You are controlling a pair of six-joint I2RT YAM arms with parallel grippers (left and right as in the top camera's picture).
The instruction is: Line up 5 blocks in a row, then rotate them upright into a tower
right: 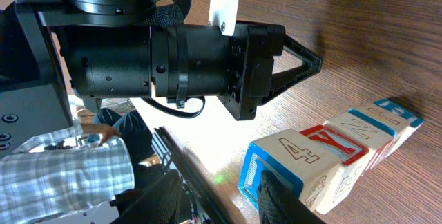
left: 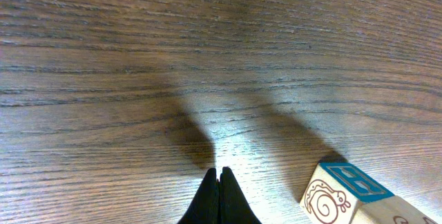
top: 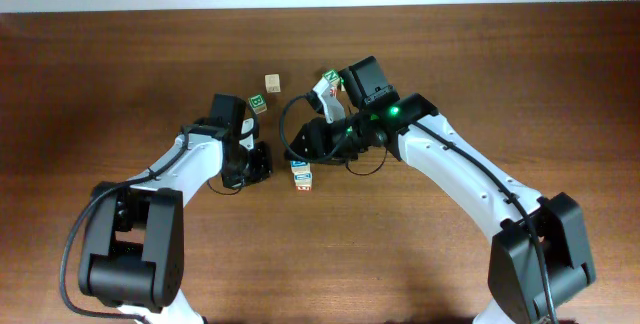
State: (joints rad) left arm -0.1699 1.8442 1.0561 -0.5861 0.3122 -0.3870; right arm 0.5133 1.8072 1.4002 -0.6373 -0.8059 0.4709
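Several blocks stand stacked in a tower on the table. In the right wrist view the nearest is a "4" block [right: 293, 160] with a blue side, then a red-letter block [right: 340, 143], then two with blue letters [right: 378, 122]. My right gripper [right: 219, 175] is open with nothing between its fingers; one fingertip [right: 276, 196] stands against the "4" block's blue side. From overhead, part of the tower [top: 302, 177] shows below the right gripper [top: 305, 151]. My left gripper [left: 219, 177] is shut and empty, beside a block [left: 345, 195] with a blue top and a snail drawing.
Three loose cubes sit further back: a pale one [top: 272, 84], one with green print [top: 259, 104], and another green-printed one [top: 330, 81] by the right arm's wrist. The left gripper [top: 257, 160] lies close to the left of the tower. Brown table [top: 120, 74] extends all round.
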